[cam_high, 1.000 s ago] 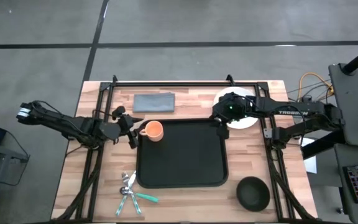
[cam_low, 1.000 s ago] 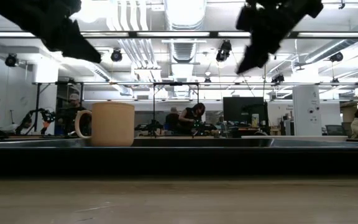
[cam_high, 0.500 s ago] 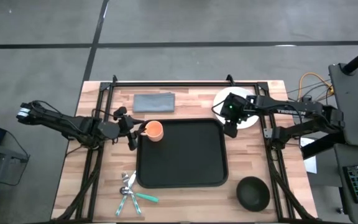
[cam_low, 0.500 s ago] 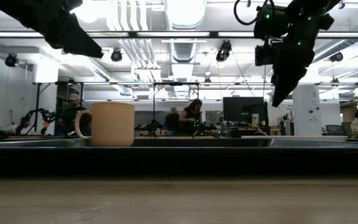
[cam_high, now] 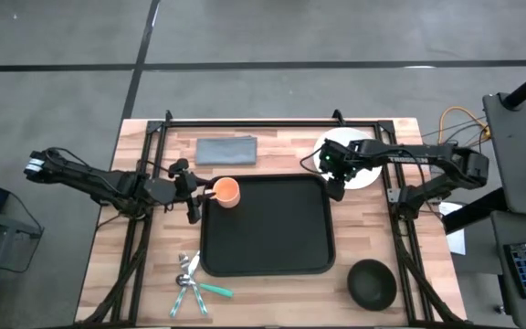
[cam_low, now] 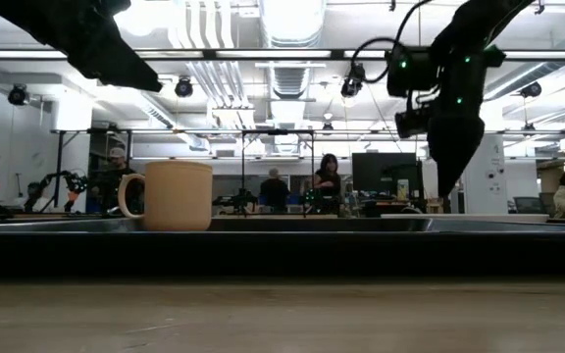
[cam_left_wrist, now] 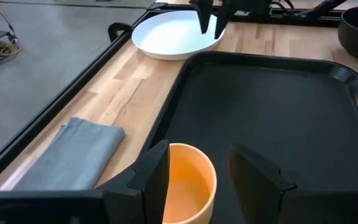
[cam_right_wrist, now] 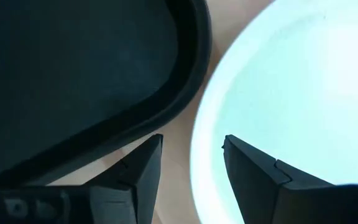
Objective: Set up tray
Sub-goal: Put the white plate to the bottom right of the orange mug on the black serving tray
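Black tray (cam_high: 268, 226) mid-tabletop, low view shows only its rim, right end effector (cam_right_wrist: 190, 163) fingers apart over white plate (cam_right_wrist: 291, 93) edge, left end effector (cam_left_wrist: 194, 177) apart above orange cup (cam_left_wrist: 188, 183)

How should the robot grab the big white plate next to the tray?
Probably by the thin rim of the white plate, on the edge nearest the tray. The plate lies flat on the table, so only its rim fits between fingers. The right gripper already hangs open over that edge; coming down from above looks best.
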### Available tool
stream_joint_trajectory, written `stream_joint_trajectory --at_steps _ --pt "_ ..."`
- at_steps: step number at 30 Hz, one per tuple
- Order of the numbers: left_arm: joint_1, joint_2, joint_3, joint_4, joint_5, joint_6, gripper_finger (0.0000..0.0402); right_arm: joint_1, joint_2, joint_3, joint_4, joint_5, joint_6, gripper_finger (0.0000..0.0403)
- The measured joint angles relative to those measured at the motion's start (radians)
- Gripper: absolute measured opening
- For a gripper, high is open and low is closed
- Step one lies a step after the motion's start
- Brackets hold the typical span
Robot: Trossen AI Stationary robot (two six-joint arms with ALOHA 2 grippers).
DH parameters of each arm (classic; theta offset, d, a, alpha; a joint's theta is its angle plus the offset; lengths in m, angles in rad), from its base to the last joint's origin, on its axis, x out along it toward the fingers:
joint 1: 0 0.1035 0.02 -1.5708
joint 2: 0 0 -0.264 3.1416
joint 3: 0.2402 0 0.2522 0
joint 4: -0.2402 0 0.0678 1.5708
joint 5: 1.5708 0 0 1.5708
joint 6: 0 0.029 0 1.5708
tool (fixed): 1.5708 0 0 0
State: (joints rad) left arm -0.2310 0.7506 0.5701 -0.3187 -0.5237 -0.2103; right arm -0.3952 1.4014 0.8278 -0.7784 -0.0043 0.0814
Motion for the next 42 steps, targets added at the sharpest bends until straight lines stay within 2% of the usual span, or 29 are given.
stream_joint_trajectory --at_steps 13,21,24,27,30,33,36,38,42 --pt "0.000 0.000 0.000 0.000 0.002 0.003 0.0145 -0.034 0.071 -0.007 0.009 -0.046 0.012 0.0133" --pt "0.000 0.000 0.000 0.000 0.002 0.003 0.0145 -0.039 0.160 -0.010 0.016 -0.048 0.000 0.0127" --pt "0.000 0.000 0.006 -0.001 0.002 0.003 0.0145 -0.047 0.186 -0.008 0.013 -0.047 -0.001 0.0096" --pt "0.000 0.000 0.014 -0.002 0.004 0.003 0.0145 -0.051 0.196 -0.004 0.007 -0.033 -0.003 0.0034" --pt "0.000 0.000 0.024 0.000 0.019 0.003 0.0145 -0.049 0.189 0.004 -0.004 0.031 0.012 0.0015" --pt "0.000 0.000 0.031 -0.003 0.026 0.003 0.0145 -0.048 0.145 0.042 -0.085 0.055 0.012 0.0010" --pt "0.000 0.000 0.034 0.000 0.034 0.003 0.0145 -0.037 0.084 0.125 -0.250 0.068 0.014 0.0008" --pt "0.000 0.000 0.030 0.000 0.034 0.003 0.0145 -0.003 0.054 0.183 -0.346 0.109 0.006 0.0008" --pt "0.000 0.000 0.026 -0.002 0.034 0.003 0.0145 0.105 0.027 0.313 -0.473 0.104 -0.040 0.0007"
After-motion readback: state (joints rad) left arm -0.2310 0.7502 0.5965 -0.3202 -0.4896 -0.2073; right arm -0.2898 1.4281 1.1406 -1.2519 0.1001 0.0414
